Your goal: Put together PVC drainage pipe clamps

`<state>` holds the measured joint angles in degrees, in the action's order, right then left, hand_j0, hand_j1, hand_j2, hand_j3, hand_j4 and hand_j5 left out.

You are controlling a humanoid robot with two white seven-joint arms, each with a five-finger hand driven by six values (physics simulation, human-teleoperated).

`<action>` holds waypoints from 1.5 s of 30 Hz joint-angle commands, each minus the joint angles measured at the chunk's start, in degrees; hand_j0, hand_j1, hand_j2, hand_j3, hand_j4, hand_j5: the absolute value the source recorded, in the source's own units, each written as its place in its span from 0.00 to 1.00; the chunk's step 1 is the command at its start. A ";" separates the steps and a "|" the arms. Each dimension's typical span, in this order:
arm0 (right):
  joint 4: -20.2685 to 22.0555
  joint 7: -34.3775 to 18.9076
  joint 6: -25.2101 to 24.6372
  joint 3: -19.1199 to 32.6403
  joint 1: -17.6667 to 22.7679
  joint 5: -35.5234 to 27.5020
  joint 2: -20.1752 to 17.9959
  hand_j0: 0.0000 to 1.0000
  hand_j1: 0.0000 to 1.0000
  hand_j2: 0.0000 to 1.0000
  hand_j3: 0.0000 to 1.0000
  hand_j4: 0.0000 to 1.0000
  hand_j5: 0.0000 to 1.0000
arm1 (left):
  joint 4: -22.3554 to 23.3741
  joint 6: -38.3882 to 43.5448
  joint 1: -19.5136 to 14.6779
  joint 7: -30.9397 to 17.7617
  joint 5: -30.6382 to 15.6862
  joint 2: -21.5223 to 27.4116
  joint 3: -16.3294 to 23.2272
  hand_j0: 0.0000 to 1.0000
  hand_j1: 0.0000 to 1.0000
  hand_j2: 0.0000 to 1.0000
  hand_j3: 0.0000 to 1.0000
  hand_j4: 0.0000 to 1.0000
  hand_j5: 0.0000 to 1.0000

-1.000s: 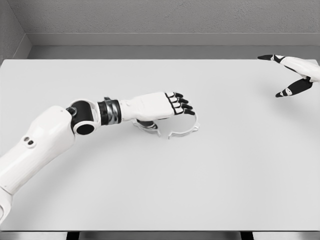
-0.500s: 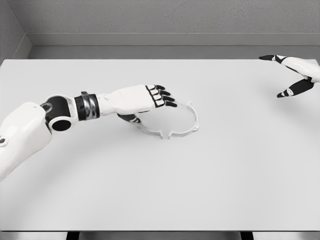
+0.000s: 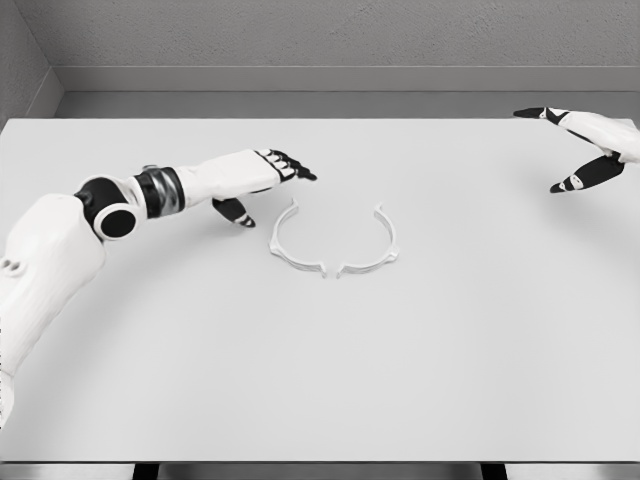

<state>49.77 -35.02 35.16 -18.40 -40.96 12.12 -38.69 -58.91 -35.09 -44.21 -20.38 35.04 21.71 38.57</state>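
Observation:
Two white curved clamp halves lie flat on the white table (image 3: 320, 380), nearly meeting at their near ends to form an open ring. The left half (image 3: 292, 248) and the right half (image 3: 372, 252) have a small gap between them at the ring's front. My left hand (image 3: 262, 185) hovers up and to the left of the ring, fingers spread, holding nothing and clear of the clamp. My right hand (image 3: 583, 145) is at the far right edge, fingers spread and empty, far from the clamp.
A grey wall (image 3: 320, 40) runs behind the table's far edge. The table's near edge runs along the bottom of the view.
My left hand has drawn back to the left and opened, leaving the clamp ring uncovered on the table. The right hand has barely moved.

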 commanded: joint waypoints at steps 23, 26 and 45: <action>0.68 0.02 -0.16 -1.56 0.09 -0.52 0.37 1.00 1.00 1.00 1.00 1.00 1.00 | 1.51 0.09 -0.26 -3.53 4.41 -4.57 -4.02 1.00 1.00 1.00 1.00 1.00 1.00; 0.68 0.02 -0.16 -1.64 0.09 -0.52 0.37 1.00 1.00 1.00 1.00 1.00 1.00 | 3.62 0.09 -0.26 -3.88 4.95 -4.84 -4.38 1.00 1.00 1.00 1.00 1.00 1.00; 2.09 0.02 -0.16 -1.56 -1.23 -0.52 0.01 1.00 1.00 1.00 1.00 1.00 1.00 | 4.24 0.09 -0.26 -5.37 5.56 -6.86 -3.50 1.00 1.00 1.00 1.00 1.00 1.00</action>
<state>51.31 -35.03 35.16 -19.99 -42.19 12.05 -38.62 -54.62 -35.13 -44.56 -25.35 41.70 14.95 35.06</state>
